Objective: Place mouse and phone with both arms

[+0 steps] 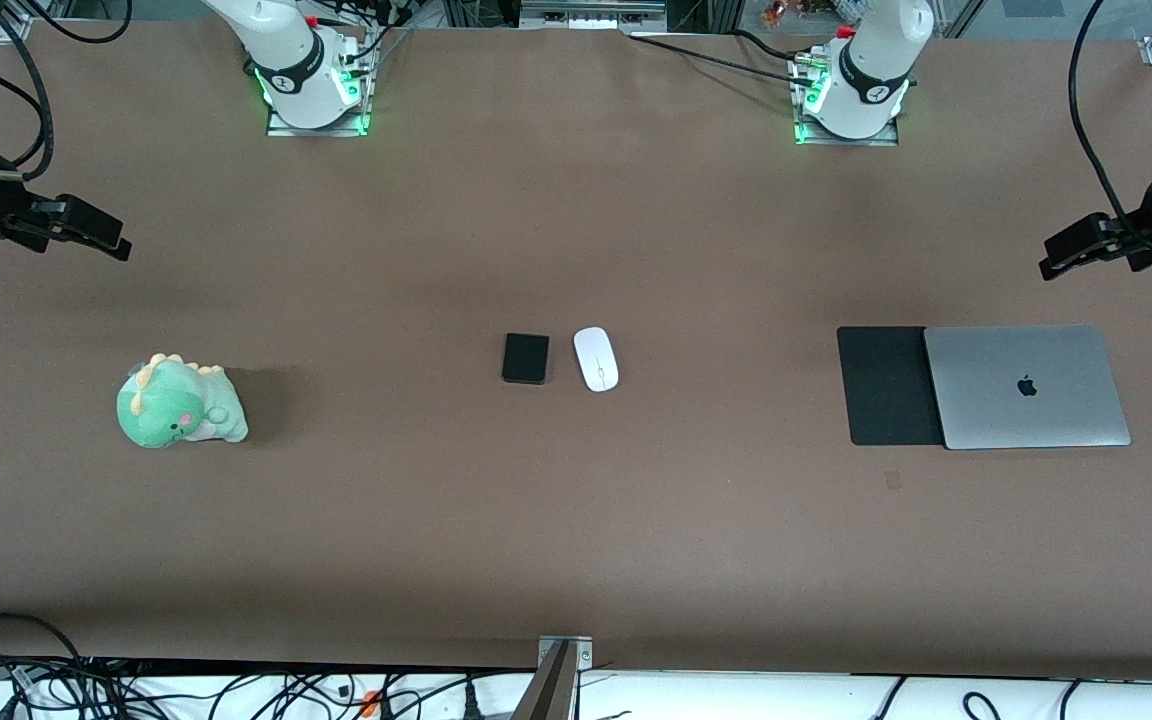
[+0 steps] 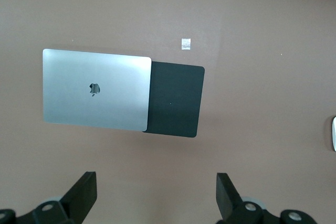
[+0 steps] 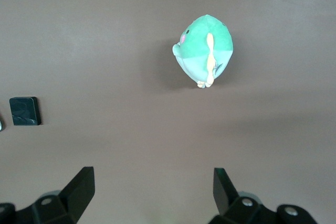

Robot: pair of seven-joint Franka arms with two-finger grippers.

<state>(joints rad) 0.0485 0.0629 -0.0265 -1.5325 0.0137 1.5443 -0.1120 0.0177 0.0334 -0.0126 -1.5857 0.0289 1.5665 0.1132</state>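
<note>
Brown tabletop centre: phone, mouse at its 3 o'clock, untouched | left tool, right tool apart, waiting | next: both descend to grasp

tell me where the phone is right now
In the front view the phone lies mid-table, flat, close beside the white mouse but not touching, on its right-arm side.

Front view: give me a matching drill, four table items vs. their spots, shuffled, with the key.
Things:
1. mouse
2. phone
3. laptop
4. plush dinosaur

Places:
A. toward the right arm's end of the table
B. lying partly on the black mouse pad
C. mid-table, on the side toward the laptop
D. mid-table, on the side toward the plush

Pairs: 1-C, 2-D, 3-B, 4-A
</note>
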